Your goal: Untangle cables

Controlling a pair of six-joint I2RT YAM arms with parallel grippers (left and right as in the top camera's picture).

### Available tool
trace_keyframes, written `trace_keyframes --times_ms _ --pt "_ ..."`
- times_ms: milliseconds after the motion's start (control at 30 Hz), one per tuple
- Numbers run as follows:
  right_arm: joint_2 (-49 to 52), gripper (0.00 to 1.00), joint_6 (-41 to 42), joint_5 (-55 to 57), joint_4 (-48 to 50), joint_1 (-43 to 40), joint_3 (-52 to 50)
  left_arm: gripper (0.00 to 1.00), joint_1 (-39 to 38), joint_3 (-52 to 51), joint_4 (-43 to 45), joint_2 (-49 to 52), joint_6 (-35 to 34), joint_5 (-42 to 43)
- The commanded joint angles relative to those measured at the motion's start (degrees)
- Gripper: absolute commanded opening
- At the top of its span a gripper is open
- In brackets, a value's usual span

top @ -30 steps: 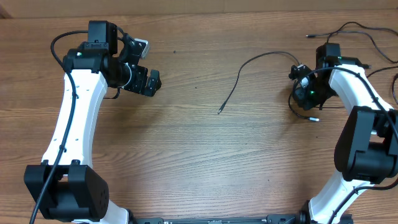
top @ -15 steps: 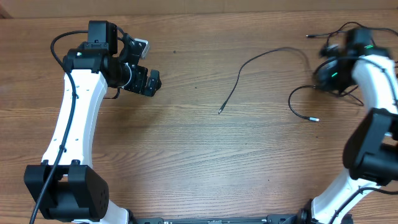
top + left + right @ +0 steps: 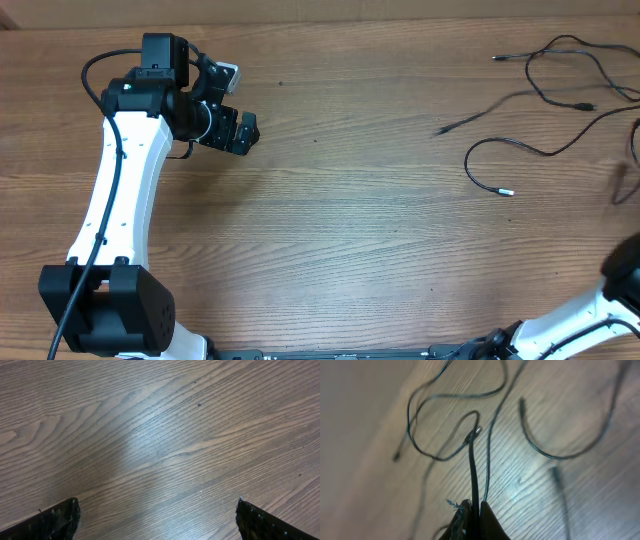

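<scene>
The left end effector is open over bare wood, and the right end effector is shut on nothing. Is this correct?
Not quite: the right wrist view shows the right end effector shut on a thin black cable. The left end effector is open over bare wood.

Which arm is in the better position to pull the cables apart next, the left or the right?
Right. The right gripper is shut on a cable, and the other cables lie on its side. The left gripper hangs open over bare wood, far from them.
</scene>
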Motion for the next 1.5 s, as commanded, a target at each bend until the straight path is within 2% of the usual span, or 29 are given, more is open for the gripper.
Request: trace_keyframes --times_ms 0,200,233,333,367,433,500,633,800,900,1233,1467 --pt "-1.7 0.04 5.3 -8.6 0.0 -3.2 1.3 1.0 -0.1 0.2 0.1 -1.4 -0.4 -0.1" --pt "-1.7 0.04 3.1 -7.9 -0.6 -4.8 1.3 1.0 -0.1 0.2 0.0 -1.4 -0.4 -0.1" --pt "-1.7 0.09 3.2 -7.9 -0.6 -4.8 1.3 1.0 -0.1 0.2 0.0 -1.4 -0.4 -0.1" --pt "-1.7 0.62 3.2 -7.9 -0.4 -4.0 1.3 1.0 -0.1 0.2 0.0 -1.4 -0.4 -0.1" --pt "-1.7 0.74 3.2 -7.9 -0.4 -3.7 1.3 1.0 -0.1 0.2 0.0 -1.4 -0.4 -0.1" --pt "-1.7 0.89 3.2 -7.9 -0.4 -3.1 1.3 1.0 -0.1 0.2 0.1 -1.4 -0.4 -0.1" --pt "-1.7 0.96 3.2 -7.9 -0.3 -2.4 1.3 1.0 -0.1 0.2 0.1 -1.4 -0.4 -0.1" --pt "-1.7 0.99 1.3 -8.0 -0.2 -0.3 1.3 1.0 -0.1 0.2 0.1 -1.4 -0.4 -0.1" --pt "-1.7 1.0 -9.3 -8.0 -0.6 6.2 1.3 1.0 -0.1 0.2 0.0 -1.4 -0.4 -0.1" --pt "-1.7 1.0 -13.0 -7.9 -0.6 11.3 1.2 1.0 -0.1 0.2 0.1 -1.4 -0.4 -0.1" --pt "-1.6 1.0 -13.4 -7.3 -0.1 30.8 1.2 1.0 -0.1 0.2 0.1 -1.4 -0.4 -0.1" --pt "-1.6 1.0 -13.4 -6.2 0.0 39.5 1.2 1.0 -0.1 0.2 0.0 -1.4 -0.4 -0.1"
